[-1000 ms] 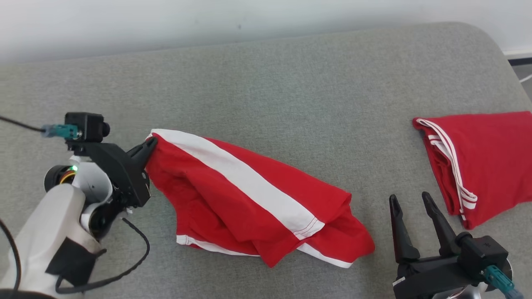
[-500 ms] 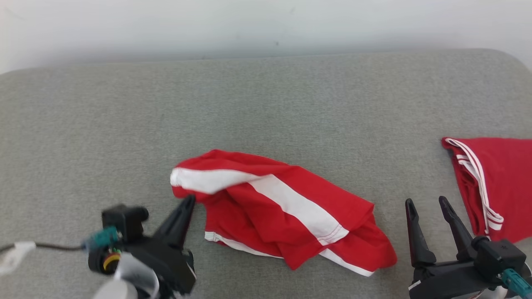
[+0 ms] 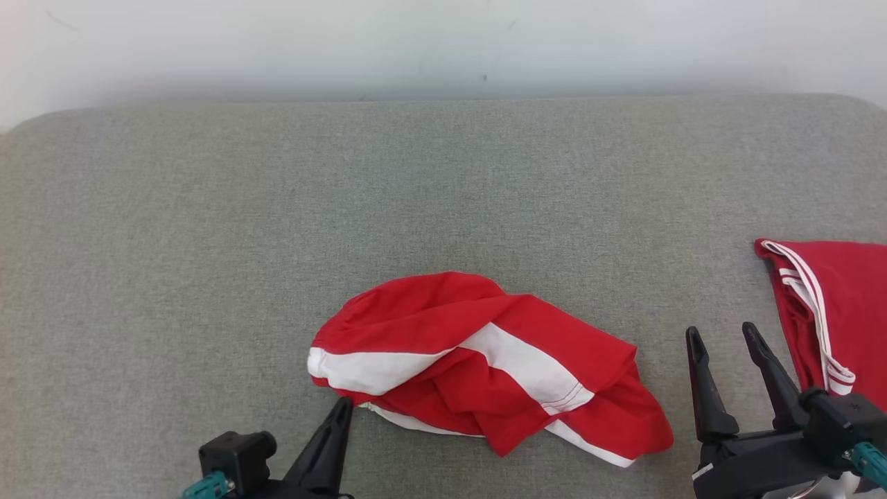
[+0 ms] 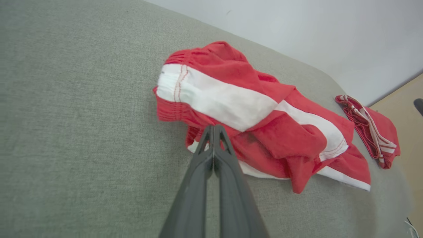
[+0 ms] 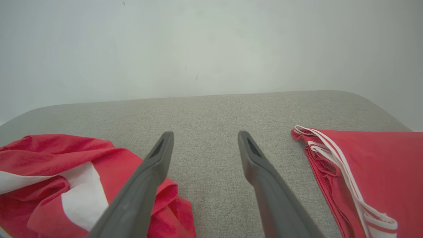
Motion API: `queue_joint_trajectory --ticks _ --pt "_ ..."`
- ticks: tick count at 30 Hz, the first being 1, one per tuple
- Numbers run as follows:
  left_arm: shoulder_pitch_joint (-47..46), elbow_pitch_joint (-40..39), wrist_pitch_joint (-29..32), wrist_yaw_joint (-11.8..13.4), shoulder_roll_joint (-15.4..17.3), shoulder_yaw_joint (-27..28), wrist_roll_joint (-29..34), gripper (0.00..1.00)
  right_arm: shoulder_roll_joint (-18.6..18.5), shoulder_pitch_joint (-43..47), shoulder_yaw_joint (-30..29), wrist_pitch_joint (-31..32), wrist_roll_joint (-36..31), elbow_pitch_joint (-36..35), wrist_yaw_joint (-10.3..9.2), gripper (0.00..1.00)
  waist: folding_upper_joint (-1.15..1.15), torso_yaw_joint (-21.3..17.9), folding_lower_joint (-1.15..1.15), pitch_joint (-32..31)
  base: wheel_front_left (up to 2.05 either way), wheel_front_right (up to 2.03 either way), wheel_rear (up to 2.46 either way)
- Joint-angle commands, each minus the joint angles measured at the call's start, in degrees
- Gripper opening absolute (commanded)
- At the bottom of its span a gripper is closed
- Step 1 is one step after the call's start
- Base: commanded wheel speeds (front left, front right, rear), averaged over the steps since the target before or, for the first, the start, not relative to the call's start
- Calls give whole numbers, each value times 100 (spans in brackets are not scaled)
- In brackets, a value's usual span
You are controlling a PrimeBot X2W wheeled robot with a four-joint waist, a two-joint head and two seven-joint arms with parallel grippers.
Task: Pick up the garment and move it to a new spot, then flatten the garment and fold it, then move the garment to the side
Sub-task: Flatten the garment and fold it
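A crumpled red garment with a broad white band (image 3: 485, 360) lies on the grey padded surface, low in the middle of the head view, and spreads across the left wrist view (image 4: 257, 132). My left gripper (image 3: 343, 403) rises from the bottom edge. It is shut, its tips (image 4: 214, 127) at the garment's near left edge, with no cloth visible between the fingers. My right gripper (image 3: 727, 346) stands open to the right of the garment, over bare surface (image 5: 205, 135), touching nothing.
A second red garment with thin white stripes (image 3: 831, 312) lies folded at the right edge, just right of my right gripper (image 5: 370, 172). The grey surface (image 3: 346, 194) ends at a pale wall behind. A tan floor (image 4: 406, 99) shows beyond its right end.
My left gripper let go of the garment's corner and drew back to the bottom edge. The lifted corner fell into a crumpled heap. The head camera has shifted; the right gripper keeps its pose.
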Motion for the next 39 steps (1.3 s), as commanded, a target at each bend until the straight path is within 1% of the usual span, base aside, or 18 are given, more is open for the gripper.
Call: queue_joint_trajectory --ticks 1,2,3,4,5,10,14,15,20,24,30,35,39 --pt "15 134 -131 36 -46 38 -12 0 -17 -50 -5 -6 59 -3 -5 100 0 -43 1 -10 0 0 0" --pt "-16 187 -220 55 -79 63 17 0 -2 -56 -6 -34 56 -3 -5 100 0 -58 1 -17 0 0 0" --pt "-24 279 -249 58 -68 50 71 28 10 -54 -1 -46 52 5 -5 100 0 -76 1 -28 0 0 0" --pt "-29 324 -359 63 -96 77 81 46 32 -45 20 -41 58 17 -5 100 0 -95 1 -44 0 0 0" --pt "-59 357 -443 87 -102 110 130 100 52 -38 18 -60 56 13 -5 100 0 -105 1 -55 0 0 0" --pt "-126 348 -922 233 -28 341 349 100 138 35 -19 -100 71 20 -5 100 0 -139 1 -165 0 0 0" --pt "-228 249 -1174 326 145 580 540 100 162 -30 8 -136 43 3 -5 100 0 -148 1 -234 0 0 0" --pt "-313 188 -1276 373 234 692 720 100 171 -50 -4 -150 21 12 -5 100 0 -131 1 -282 0 0 0" --pt "-431 165 -1388 418 405 912 988 100 173 -35 43 -147 -27 56 -5 100 0 -92 1 -399 0 0 0" --pt "-434 201 -1432 403 553 1204 1158 100 208 34 189 -138 -94 108 -5 100 0 -80 1 -533 0 0 0" --pt "-96 193 -1446 352 760 1522 1435 100 251 197 345 -118 -235 181 -5 100 0 -103 1 -710 0 0 0" --pt "252 216 -1431 257 853 1390 1517 100 311 417 229 -41 -360 159 -5 100 0 -128 1 -826 0 0 0" --pt "413 241 -1366 171 840 1203 1516 100 361 622 119 -11 -393 76 -5 100 0 -141 1 -942 0 0 0"
